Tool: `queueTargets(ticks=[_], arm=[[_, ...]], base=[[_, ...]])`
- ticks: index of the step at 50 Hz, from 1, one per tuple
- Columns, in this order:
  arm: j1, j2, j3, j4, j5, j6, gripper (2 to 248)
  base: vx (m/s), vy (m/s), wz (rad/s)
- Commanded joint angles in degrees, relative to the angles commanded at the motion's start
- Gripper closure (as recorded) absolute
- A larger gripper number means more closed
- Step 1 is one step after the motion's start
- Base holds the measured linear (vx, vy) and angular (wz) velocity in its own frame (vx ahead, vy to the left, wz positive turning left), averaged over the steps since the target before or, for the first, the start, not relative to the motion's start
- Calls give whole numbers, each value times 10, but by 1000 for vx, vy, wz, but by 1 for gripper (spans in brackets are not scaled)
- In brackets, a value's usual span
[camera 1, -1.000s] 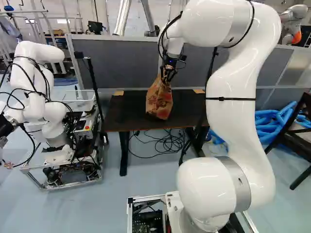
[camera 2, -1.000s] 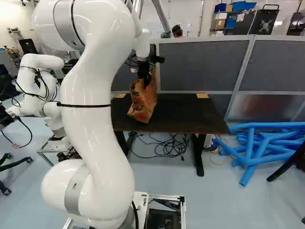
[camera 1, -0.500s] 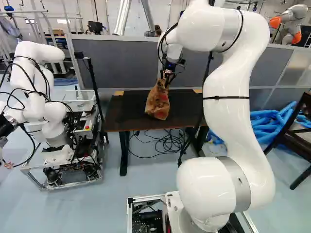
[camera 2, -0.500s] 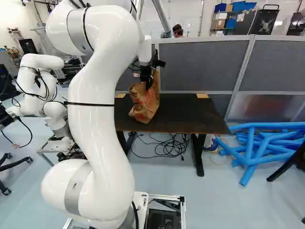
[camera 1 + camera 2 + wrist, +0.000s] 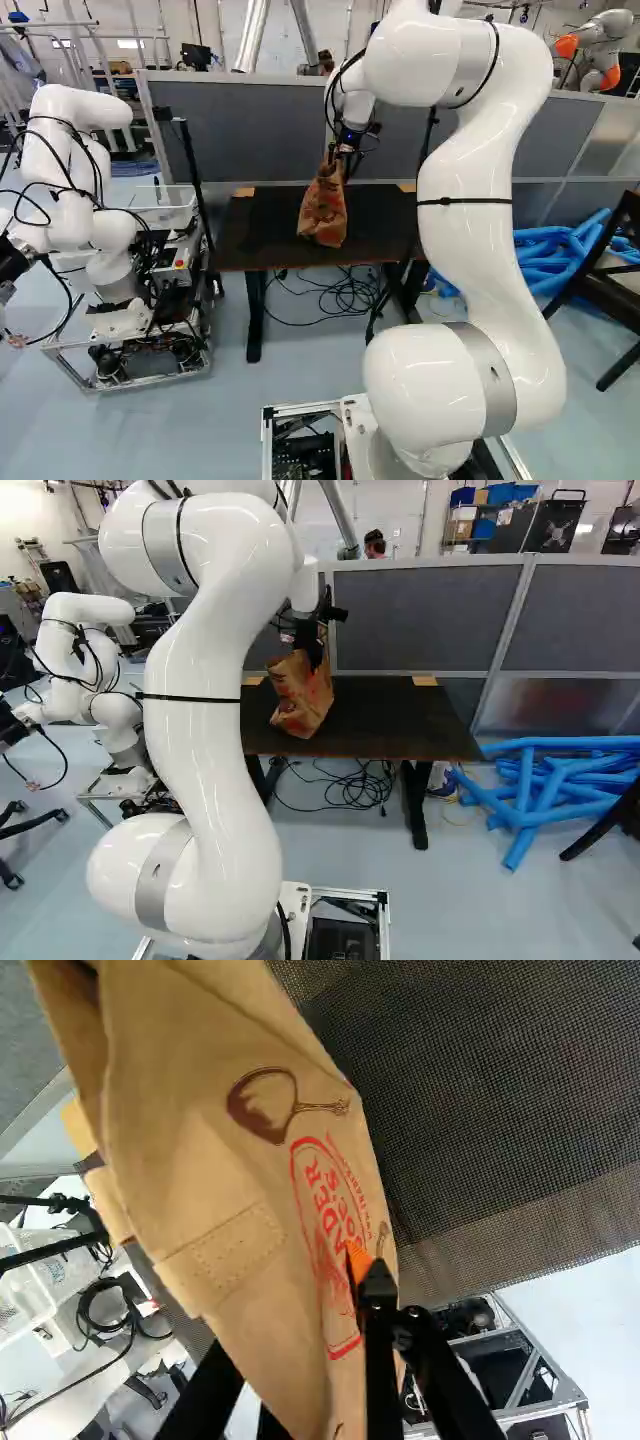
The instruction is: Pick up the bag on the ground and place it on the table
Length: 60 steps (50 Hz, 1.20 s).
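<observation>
Slightly shifted below the gripper [image 5: 312, 659] is the bag [image 5: 302, 700]; whether it is grasped cannot be told. Likely light and crushable, it is best pinched near its top.

Base views are looking ahead from behind the arm [image 5: 468, 235], sharing the table [image 5: 400, 715]; wrist view is facing the bag [image 5: 200, 1140] closely.

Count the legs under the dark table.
2: one leg at the table's left end, the other leg near its right end, seen from the base. My arm could hide another.
</observation>
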<state>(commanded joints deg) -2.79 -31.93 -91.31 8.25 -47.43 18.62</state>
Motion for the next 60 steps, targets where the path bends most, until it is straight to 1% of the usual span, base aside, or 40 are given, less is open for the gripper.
queueTargets(ticks=[4,5,9,10,15,16,20,21,25,26,37,60], arm=[[0,0,0,0,0,0,165],[0,0,0,0,0,0,131],[0,0,0,0,0,0,131],[0,0,0,0,0,0,96],[0,0,0,0,0,0,96],[0,0,0,0,0,0,60],[0,0,0,0,0,0,60],[0,0,0,0,0,0,24],[0,0,0,0,0,0,24],[0,0,0,0,0,0,3],[0,3,1,0,0,0,3],[0,33,4,0,0,0,3]], base=[[0,0,0],[0,0,0],[0,0,0],[0,0,0],[0,0,0],[0,0,0],[0,0,0],[0,0,0],[0,0,0],[0,0,0],[0,0,0],[0,0,0]])
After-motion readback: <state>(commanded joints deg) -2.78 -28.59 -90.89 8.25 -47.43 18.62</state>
